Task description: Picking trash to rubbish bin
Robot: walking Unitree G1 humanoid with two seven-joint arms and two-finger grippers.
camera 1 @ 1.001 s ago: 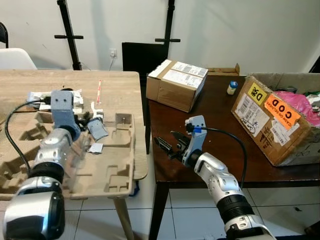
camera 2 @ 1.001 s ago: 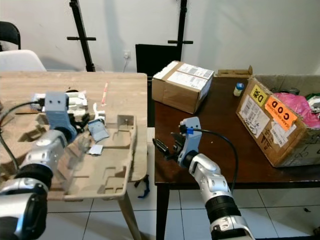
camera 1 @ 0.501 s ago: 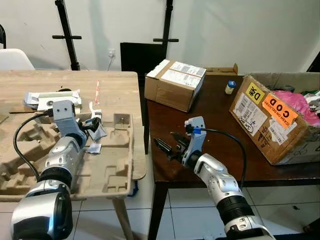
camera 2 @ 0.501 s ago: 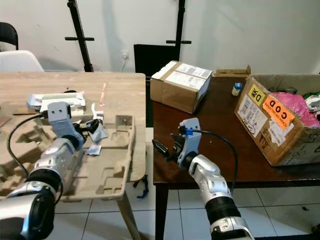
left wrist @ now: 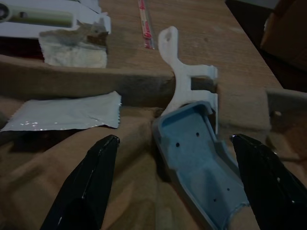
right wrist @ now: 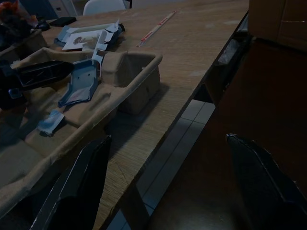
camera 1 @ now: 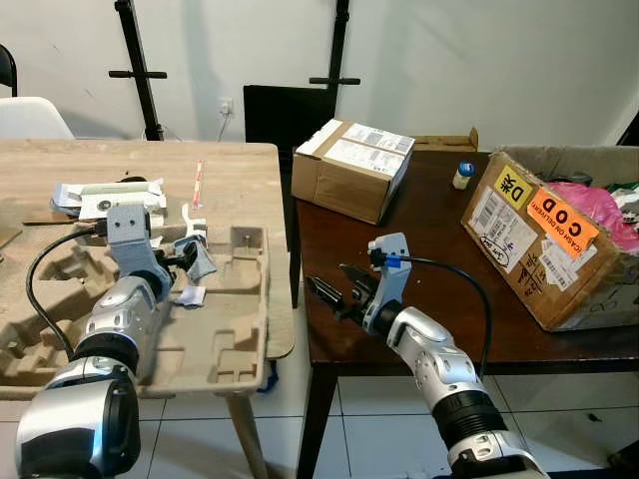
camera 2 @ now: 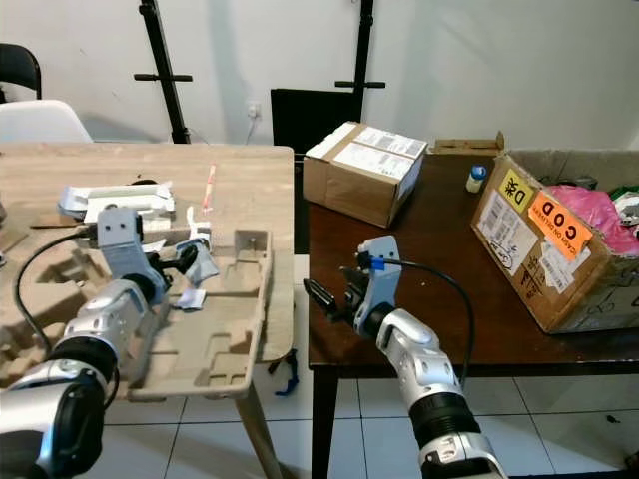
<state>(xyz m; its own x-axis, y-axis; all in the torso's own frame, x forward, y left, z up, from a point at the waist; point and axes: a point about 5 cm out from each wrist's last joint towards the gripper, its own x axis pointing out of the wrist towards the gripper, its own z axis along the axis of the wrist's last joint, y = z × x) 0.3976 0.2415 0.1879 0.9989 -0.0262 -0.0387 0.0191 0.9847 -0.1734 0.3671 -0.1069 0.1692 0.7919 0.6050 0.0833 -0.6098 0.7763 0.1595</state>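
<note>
2 worktops sit side by side, a pale wooden worktop on the left of the frame and a dark worktop on the right. At the left, a moulded pulp tray lies on the wooden one, overhanging its front edge. The left gripper reaches into the tray at centre left, fingers spread apart and grasping nothing, with a grey-blue plastic shell lying between their tips in the left wrist view. A white plastic bracket stands against the tray wall just behind the shell. A silvery wrapper lies in the tray beside it, and a small blue scrap lies lower in the tray. Behind the tray, in the upper left, white packaging rests on the wood, with a red-and-white straw near it.

Right of centre, the right gripper hovers over the front left corner of the dark worktop, its fingers parted and empty. Behind it, at upper centre, stands a closed cardboard box, and a small bottle stands further right. At the far right, an open carton with an orange COD label holds pink plastic and other rubbish.
</note>
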